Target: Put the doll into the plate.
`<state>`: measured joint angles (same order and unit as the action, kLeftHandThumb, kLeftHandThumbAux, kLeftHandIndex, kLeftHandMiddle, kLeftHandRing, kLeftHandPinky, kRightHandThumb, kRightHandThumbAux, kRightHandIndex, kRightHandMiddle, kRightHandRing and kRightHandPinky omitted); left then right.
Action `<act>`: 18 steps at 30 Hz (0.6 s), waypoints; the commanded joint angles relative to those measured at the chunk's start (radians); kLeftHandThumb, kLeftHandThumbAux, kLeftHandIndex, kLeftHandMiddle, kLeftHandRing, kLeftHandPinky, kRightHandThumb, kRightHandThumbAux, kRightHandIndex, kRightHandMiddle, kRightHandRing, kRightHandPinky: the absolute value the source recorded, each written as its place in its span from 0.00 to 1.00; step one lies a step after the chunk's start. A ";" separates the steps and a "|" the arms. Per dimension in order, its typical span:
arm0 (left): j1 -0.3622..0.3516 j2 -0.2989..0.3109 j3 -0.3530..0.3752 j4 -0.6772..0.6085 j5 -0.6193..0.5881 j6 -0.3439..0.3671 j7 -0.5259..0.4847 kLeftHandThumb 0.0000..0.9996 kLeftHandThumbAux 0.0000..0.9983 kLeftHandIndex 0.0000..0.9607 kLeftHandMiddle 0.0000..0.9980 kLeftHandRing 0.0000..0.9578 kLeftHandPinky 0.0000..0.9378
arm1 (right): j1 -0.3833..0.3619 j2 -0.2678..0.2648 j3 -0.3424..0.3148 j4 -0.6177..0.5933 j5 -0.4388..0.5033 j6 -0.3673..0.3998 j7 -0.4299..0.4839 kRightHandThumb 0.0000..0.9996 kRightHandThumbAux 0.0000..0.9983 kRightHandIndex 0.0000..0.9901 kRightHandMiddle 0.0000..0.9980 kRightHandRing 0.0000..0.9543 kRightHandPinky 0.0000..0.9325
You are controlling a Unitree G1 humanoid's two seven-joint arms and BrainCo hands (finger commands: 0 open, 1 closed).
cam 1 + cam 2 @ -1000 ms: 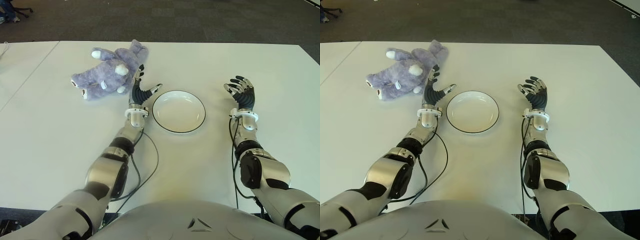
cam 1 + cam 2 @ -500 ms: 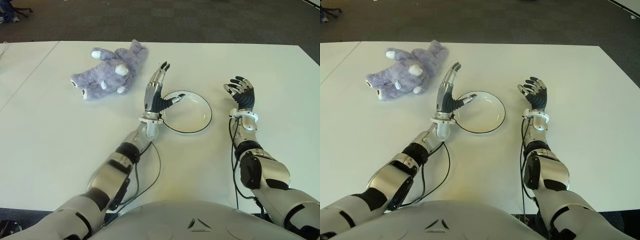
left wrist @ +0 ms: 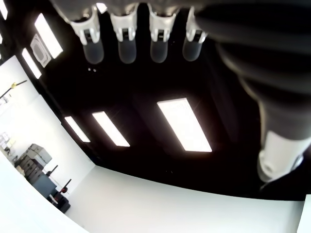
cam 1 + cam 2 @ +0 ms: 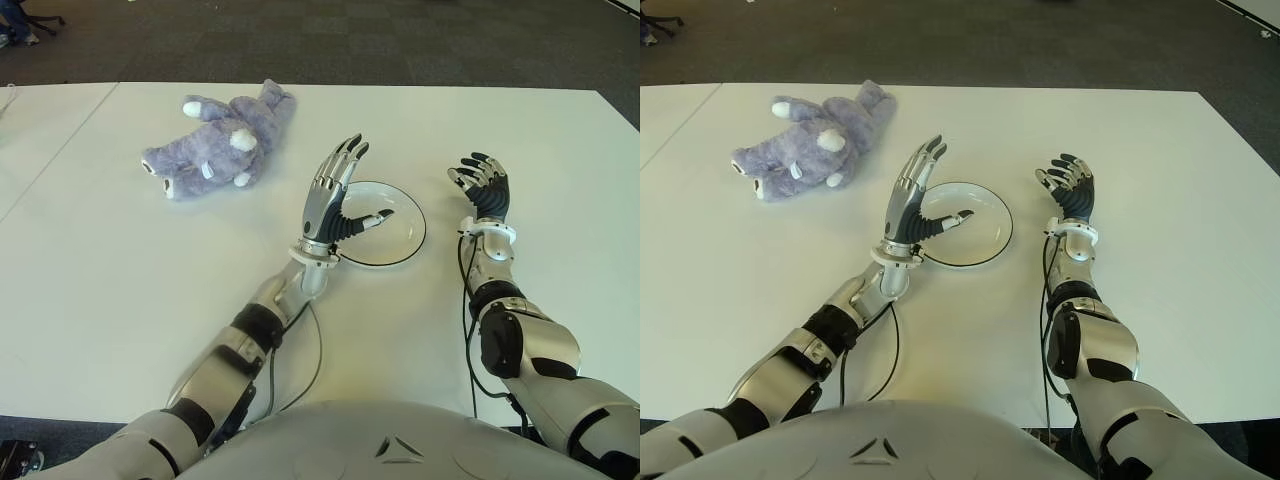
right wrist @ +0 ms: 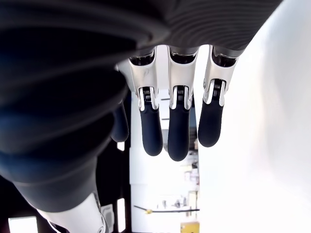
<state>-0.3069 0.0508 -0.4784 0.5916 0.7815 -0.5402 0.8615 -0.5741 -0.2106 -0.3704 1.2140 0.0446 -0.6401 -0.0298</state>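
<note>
A purple plush doll [image 4: 220,140] lies on its side on the white table [image 4: 120,290], at the far left. A white plate [image 4: 395,235] with a dark rim sits in the middle, holding nothing. My left hand [image 4: 345,195] is raised above the plate's left edge, fingers spread and pointing up, holding nothing; it stands well to the right of the doll. In the left wrist view its fingers [image 3: 126,36] stretch toward the ceiling. My right hand [image 4: 482,183] shows right of the plate, fingers relaxed and upright.
A seam [image 4: 60,150] in the table runs along the far left. Dark carpet [image 4: 400,40] lies beyond the far edge. Cables [image 4: 310,350] trail from both forearms over the near part of the table.
My left hand left the doll's side, swung right and rose over the plate's left edge. The plate slid a little to the right. The doll and right hand stayed put.
</note>
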 commanded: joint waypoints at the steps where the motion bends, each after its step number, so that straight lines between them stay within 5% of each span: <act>1: 0.211 0.063 -0.013 -0.031 0.023 0.097 -0.043 0.06 0.59 0.00 0.05 0.06 0.01 | 0.200 0.105 0.006 0.132 0.005 0.143 -0.012 0.17 0.85 0.26 0.33 0.36 0.37; 8: 0.215 0.085 0.003 -0.103 0.078 0.185 0.017 0.13 0.63 0.00 0.05 0.05 0.01 | 0.201 0.106 0.004 0.131 0.007 0.140 -0.009 0.17 0.85 0.26 0.33 0.37 0.37; 18: 0.169 0.173 0.099 -0.242 0.201 0.432 0.043 0.32 0.56 0.00 0.03 0.02 0.00 | 0.201 0.106 0.002 0.132 0.009 0.139 0.000 0.17 0.85 0.26 0.32 0.36 0.36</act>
<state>-0.2056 0.1495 -0.4243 0.3621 0.9090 -0.2407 0.8907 -0.5738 -0.2079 -0.3707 1.2140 0.0449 -0.6401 -0.0296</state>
